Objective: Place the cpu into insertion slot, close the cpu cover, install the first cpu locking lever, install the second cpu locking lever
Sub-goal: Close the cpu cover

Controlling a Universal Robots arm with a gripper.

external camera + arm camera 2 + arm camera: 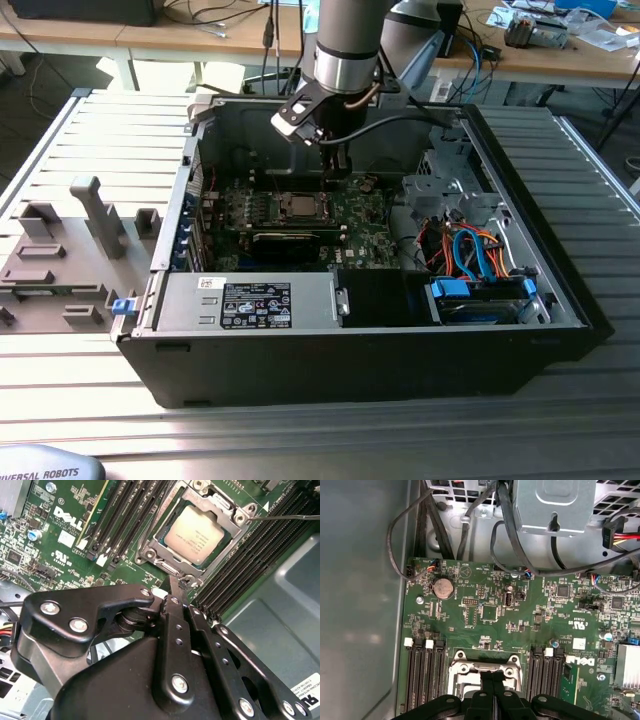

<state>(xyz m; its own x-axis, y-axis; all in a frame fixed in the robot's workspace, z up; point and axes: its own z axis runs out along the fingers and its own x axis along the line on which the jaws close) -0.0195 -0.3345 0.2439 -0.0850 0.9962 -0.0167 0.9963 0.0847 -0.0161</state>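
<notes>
One grey fixture (75, 250) lies by the tabletop's (560, 420) edge at the exterior view's left, with the open computer case (350, 370) beside it mid-tabletop. Inside the case, the cpu (200, 534) sits in its socket on the green motherboard (60, 545), and the cpu cover (226, 511) lies flat around it. The tool (176, 586) hangs at the socket's edge, fingers pressed together, nothing seen between them.
</notes>
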